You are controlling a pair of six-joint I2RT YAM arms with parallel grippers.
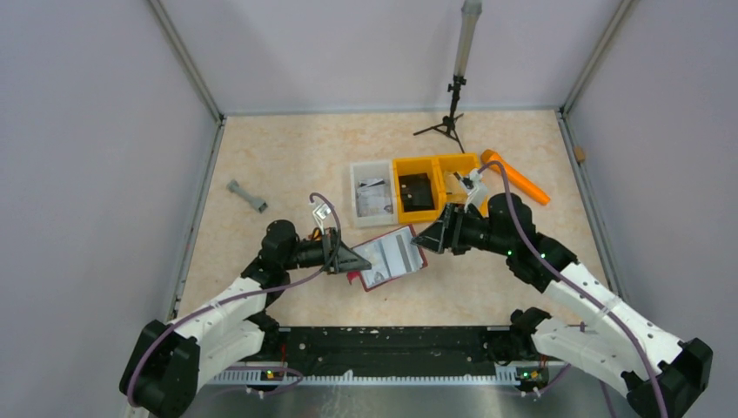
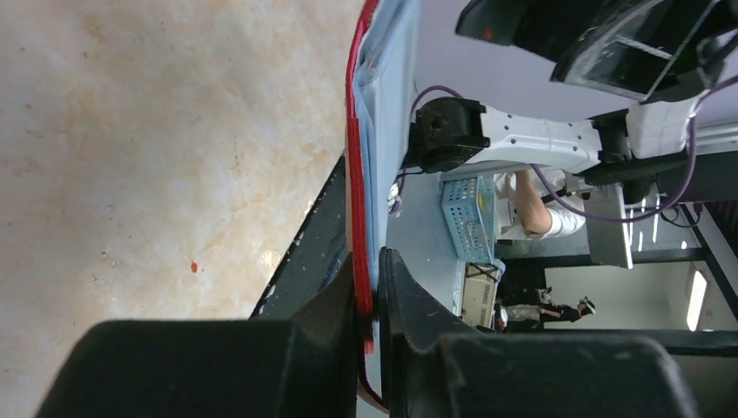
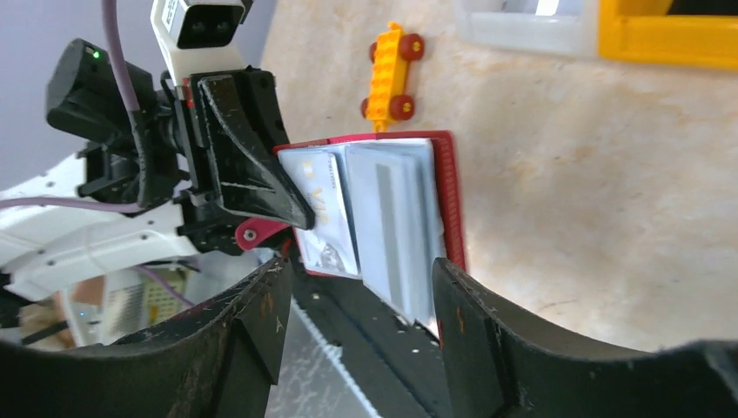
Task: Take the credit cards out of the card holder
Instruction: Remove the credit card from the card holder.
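Flat maroon folding card holder (image 1: pixel 396 257), pale grey credit cards (image 3: pixel 396 218) pocketed, is pinched at its 9 o'clock edge by the left claw (image 2: pixel 376 261). The right claw (image 3: pixel 361 274) is spread at its 3 o'clock edge.

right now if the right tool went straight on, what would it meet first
Probably the credit cards in the open card holder that the left tool pinches; they lie right ahead of the open right tool.

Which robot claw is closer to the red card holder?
Left. The left gripper is clamped on one edge of the maroon card holder; the right gripper hovers open just off the opposite side.
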